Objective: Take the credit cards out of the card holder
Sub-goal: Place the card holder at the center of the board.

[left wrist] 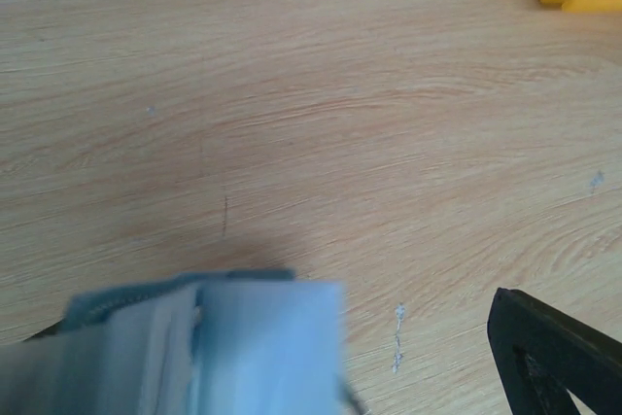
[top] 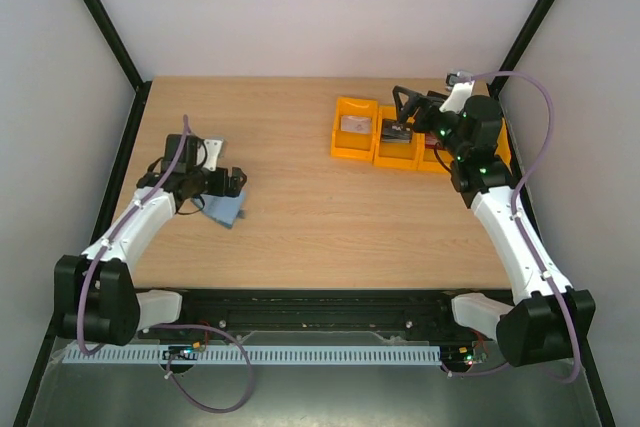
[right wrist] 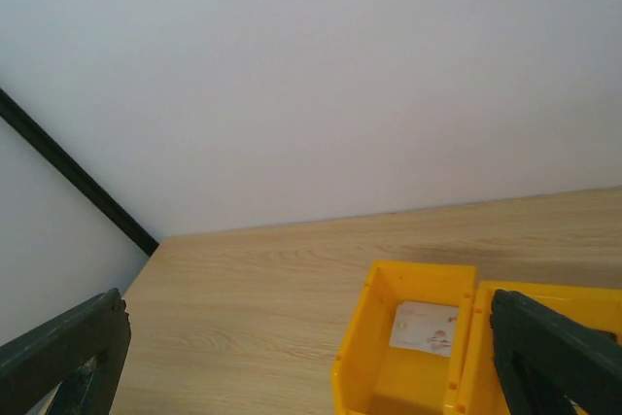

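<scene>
Extraction mid-task: right gripper [top: 408,112] spread empty over orange bins [top: 350,152], several credit cards [top: 355,125] inside. Left gripper [top: 232,185] gapes at card holder [top: 222,209]; next likely needs a firm pinch on it.

A pale card [right wrist: 425,326] lying inside the leftmost orange bin [right wrist: 355,376] bore small reddish and grey printing too blurred to read, and nothing else around that bin showed legible text.
</scene>
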